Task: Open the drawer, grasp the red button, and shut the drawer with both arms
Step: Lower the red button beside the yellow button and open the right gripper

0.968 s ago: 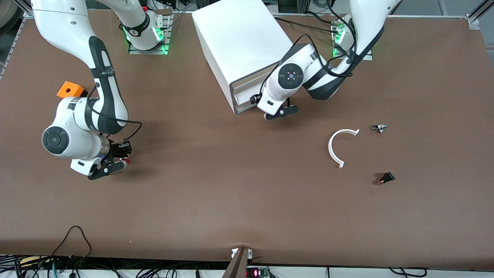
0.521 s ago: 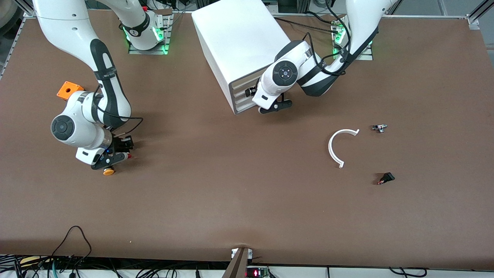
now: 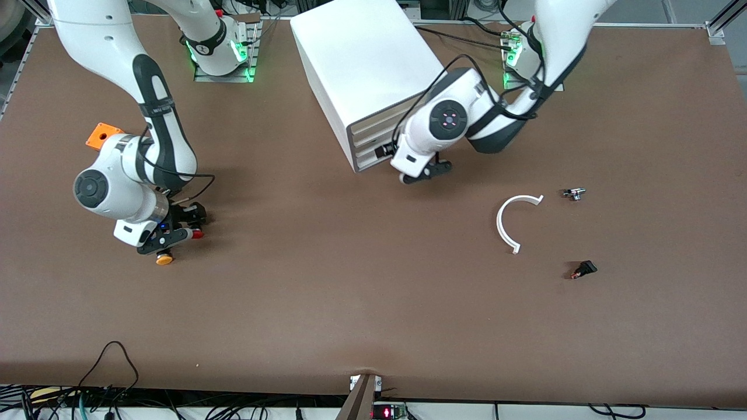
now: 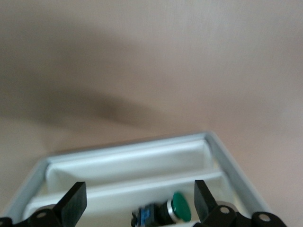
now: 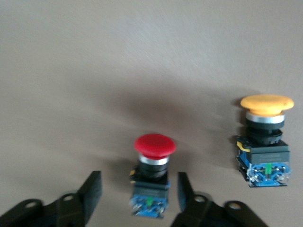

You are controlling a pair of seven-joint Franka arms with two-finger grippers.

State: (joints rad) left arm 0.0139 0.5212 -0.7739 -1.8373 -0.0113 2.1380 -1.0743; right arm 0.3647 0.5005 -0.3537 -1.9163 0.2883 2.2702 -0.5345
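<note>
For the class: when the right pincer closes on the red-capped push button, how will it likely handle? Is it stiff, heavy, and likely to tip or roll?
The red-capped button looks rigid: hard cap, metal collar, blocky body. It is probably light, being small beside the open right pincer. It lies on its side on the table, its wide round cap may let it pivot or roll if nudged off-centre.

The green button in the drawer is cut off at the picture's edge; its body looks blurry.
</note>
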